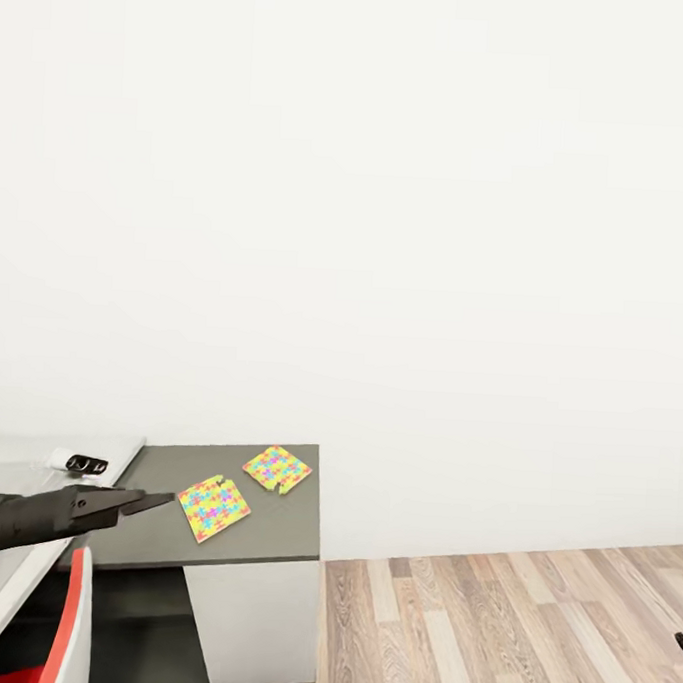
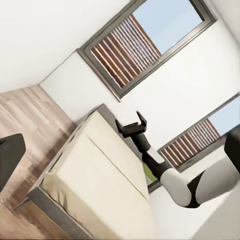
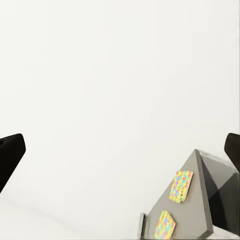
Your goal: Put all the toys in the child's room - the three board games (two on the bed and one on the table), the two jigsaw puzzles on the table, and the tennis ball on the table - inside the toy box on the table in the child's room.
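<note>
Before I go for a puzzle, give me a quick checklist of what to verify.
1. Near puzzle and far puzzle in sight on the dark desk top: ok.
2. They lie flat and apart: ok.
3. Left gripper open: ok.
4. Right gripper open: ok.
5. A puzzle already held: not ok.
6. Toy box located: cannot tell.
</note>
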Tool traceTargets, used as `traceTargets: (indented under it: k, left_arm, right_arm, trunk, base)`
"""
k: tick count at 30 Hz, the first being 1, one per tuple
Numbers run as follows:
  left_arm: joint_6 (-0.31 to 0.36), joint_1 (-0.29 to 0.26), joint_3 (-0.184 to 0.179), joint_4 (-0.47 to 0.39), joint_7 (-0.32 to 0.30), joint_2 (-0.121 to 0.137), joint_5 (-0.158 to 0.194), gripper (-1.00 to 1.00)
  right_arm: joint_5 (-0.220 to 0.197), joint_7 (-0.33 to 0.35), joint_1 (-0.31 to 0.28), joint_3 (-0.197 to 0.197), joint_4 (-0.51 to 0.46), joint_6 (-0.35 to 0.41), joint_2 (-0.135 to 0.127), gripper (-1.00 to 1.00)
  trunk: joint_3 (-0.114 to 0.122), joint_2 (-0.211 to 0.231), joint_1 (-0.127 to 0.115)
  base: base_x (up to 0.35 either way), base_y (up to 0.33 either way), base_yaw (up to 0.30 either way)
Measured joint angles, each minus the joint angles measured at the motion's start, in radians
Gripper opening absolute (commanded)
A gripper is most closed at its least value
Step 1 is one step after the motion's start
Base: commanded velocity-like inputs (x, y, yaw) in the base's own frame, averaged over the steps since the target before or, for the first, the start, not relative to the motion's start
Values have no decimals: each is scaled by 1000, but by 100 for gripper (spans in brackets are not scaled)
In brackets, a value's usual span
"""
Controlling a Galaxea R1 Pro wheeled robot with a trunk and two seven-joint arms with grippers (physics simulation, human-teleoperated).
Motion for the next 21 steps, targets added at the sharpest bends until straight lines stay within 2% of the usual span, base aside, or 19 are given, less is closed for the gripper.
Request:
traceTargets:
  k: [1,2,3,5,7,8,9,10,11,12,14,15,17,18,20,21]
  left_arm:
    - [9,-4,-5,-7,15,-12,-7,100]
    - [23,-24,-12,-16,63,-51,-24,100]
    - [30,-35,-15,-16,90,-74,-33,100]
    - [47,-78,-24,1,206,-162,-70,100]
    - [53,-99,-31,18,270,-206,-88,100]
    - [57,-123,-37,37,333,-247,-107,100]
    - [58,-137,-39,48,367,-268,-116,100]
    - [59,-169,-43,74,431,-304,-134,100]
    - [60,-187,-44,92,466,-322,-142,100]
    - [59,-220,-46,131,533,-349,-157,100]
    - [51,-278,-47,231,683,-393,-176,100]
    - [49,-291,-47,258,727,-403,-178,100]
    - [39,-337,-46,344,911,-443,-183,100]
    - [30,-357,-45,372,1006,-467,-183,100]
    - [15,-374,-44,390,1104,-494,-183,100]
    - [-3,-386,-43,401,1197,-517,-181,100]
  right_arm:
    - [14,-1,0,0,0,0,1,100]
    - [46,-3,-1,0,0,-2,2,100]
    - [60,-4,-2,0,-1,-2,3,100]
    - [96,-5,-3,0,-6,-5,9,100]
    - [106,-7,-4,3,-9,-6,10,100]
    - [113,-8,-4,13,-11,-8,10,100]
    - [116,-9,-5,20,-12,-9,9,100]
    - [121,-16,-5,40,-14,-10,7,100]
    - [122,-23,-5,51,-16,-11,6,100]
    - [125,-43,-6,74,-22,-11,5,100]
    - [127,-128,-6,113,-59,-15,9,100]
    - [127,-160,-6,122,-74,-16,10,100]
    - [126,-306,-6,168,-146,-18,15,100]
    - [125,-382,-6,198,-178,-19,17,100]
    - [124,-451,-6,232,-205,-20,18,100]
    - [122,-507,-6,266,-222,-21,19,100]
  trunk:
    - [0,0,0]
    - [0,0,0]
    - [0,0,0]
    - [0,0,0]
    - [0,0,0]
    - [0,0,0]
    - [1,0,0]
    - [1,0,0]
    - [1,0,0]
    - [1,0,0]
    - [1,0,0]
    - [1,0,0]
    - [1,0,0]
    - [1,0,0]
    - [1,0,0]
    - [1,0,0]
  base:
    - [0,0,-22]
    - [0,0,-18]
    - [0,0,-11]
    - [0,0,-7]
    - [0,0,-4]
    - [0,0,-2]
    - [0,0,-2]
    - [0,0,-1]
    - [0,0,0]
    - [0,0,0]
    - [0,0,0]
    - [0,0,0]
    - [0,0,0]
    - [0,0,0]
    - [0,0,0]
    - [0,0,0]
